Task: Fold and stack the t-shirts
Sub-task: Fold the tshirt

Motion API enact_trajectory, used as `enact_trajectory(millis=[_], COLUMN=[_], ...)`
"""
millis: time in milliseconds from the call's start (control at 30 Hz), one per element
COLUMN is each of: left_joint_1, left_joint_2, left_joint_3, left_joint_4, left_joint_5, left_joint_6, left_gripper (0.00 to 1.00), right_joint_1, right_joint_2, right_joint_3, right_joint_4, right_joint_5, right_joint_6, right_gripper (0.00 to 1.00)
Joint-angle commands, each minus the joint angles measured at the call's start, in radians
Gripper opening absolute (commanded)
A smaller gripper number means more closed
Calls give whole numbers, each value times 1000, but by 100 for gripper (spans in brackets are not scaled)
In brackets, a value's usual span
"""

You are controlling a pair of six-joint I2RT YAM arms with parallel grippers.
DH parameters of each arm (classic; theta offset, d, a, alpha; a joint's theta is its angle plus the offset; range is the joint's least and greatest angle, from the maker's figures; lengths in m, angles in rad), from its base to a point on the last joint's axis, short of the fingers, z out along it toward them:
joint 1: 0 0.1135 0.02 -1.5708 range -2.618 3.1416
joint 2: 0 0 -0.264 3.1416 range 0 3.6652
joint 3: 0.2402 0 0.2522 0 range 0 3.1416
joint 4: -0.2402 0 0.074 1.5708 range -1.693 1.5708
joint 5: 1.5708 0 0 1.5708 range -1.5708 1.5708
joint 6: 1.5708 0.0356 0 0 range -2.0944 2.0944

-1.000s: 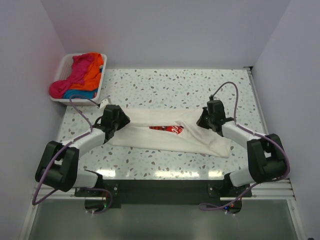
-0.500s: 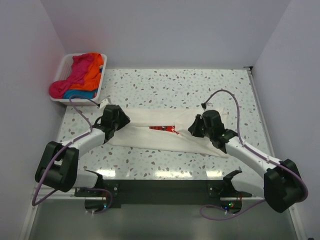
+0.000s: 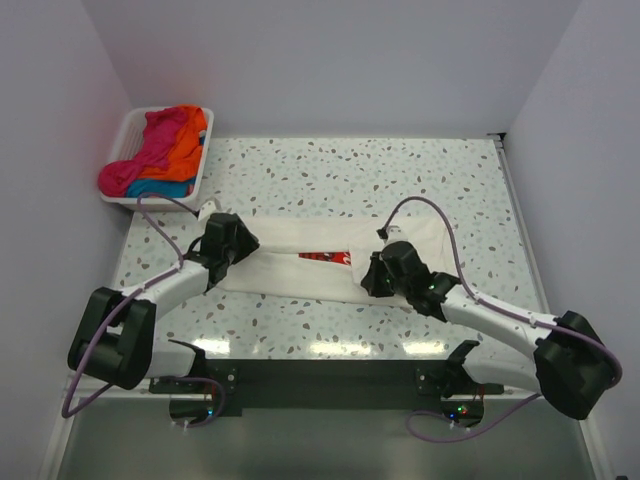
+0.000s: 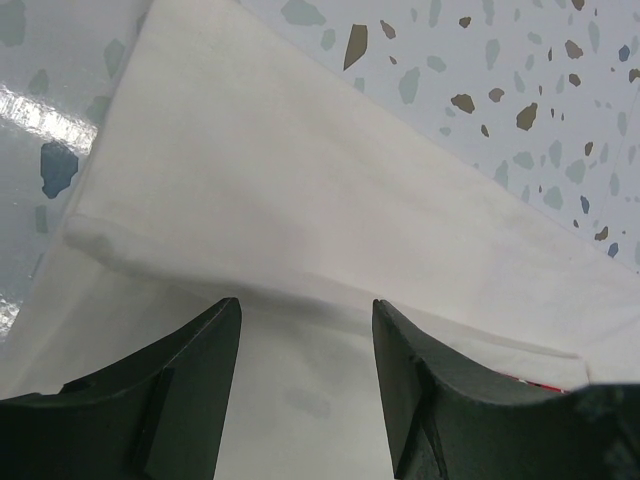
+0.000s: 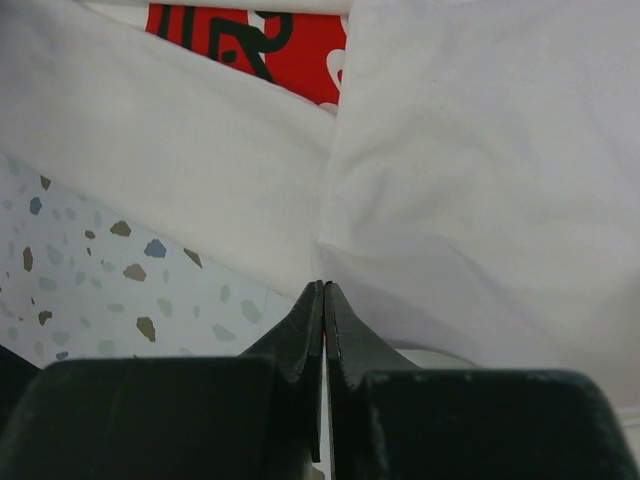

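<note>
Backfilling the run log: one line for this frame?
phase: fold | left gripper: open over cream-white t-shirt | right gripper: shut on its folded edge | basket: other t-shirts

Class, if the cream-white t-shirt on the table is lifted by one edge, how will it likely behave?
Probably floppy: the cream-white t-shirt lies flat in folded layers and puckers where the right gripper pinches it. Lifted by one point, it would likely drape and lose its folds. A push would probably bunch it rather than slide it whole.
</note>
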Motion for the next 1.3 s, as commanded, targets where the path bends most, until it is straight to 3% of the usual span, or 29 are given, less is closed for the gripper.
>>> enact_trajectory(millis=[0,200,567,733,1000,1267], left_joint_1=[-6,-6,-6,-6,-6,-5], left_joint_2=[-31,-44,-57,-60,-83,-89], left_joint_3=[-8,-16,-30,-28,-30,-27], left_joint_4=[22,18,15,13,-5,-16], left_joint_5=[-4,1,2,4,-4,-27], left_joint_6=[-11,-8,-10,-10,-7,0], left_gripper=[60,60,60,60,60,61], right_joint_1=[56,125,142,142,151,173], right_joint_2=[12,56,43,81,208,178], right_joint_3=[0,-3,-29,32,155,74], right_joint_4=[18,13,-5,-26,-40,-30], right_joint_5=[80,136,176,213,152,144], right_joint_6=[29,46,40,15,-58,-34], right_gripper=[0,0,0,0,0,0])
